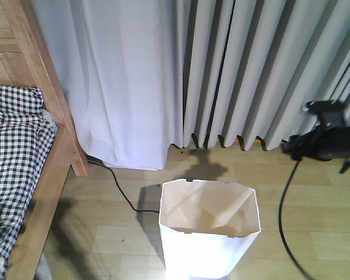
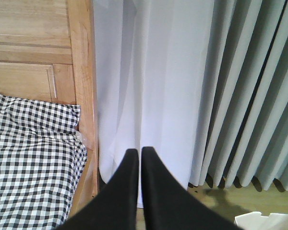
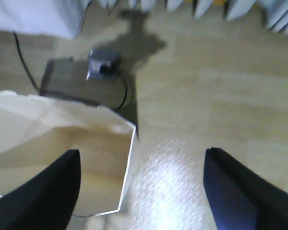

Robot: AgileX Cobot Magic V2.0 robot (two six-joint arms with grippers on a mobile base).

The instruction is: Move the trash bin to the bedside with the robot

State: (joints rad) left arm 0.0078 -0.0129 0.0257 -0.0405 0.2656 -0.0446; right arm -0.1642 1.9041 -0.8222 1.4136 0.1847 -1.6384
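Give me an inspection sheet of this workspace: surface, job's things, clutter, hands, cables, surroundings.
Surface: light wood-plank floor, glare patch in the right wrist view.
Job's things: white trash bin upright, empty, standing apart from the bed with checked bedding.
Clutter: nothing seen.
Hands: left hand shut, empty, aimed at the curtain; right hand open, one finger over the bin's rim.
Cables: black cable runs along the floor from under the white curtain to behind the bin; robot cable hangs at right.
Surroundings: white curtain, grey pleated curtain.
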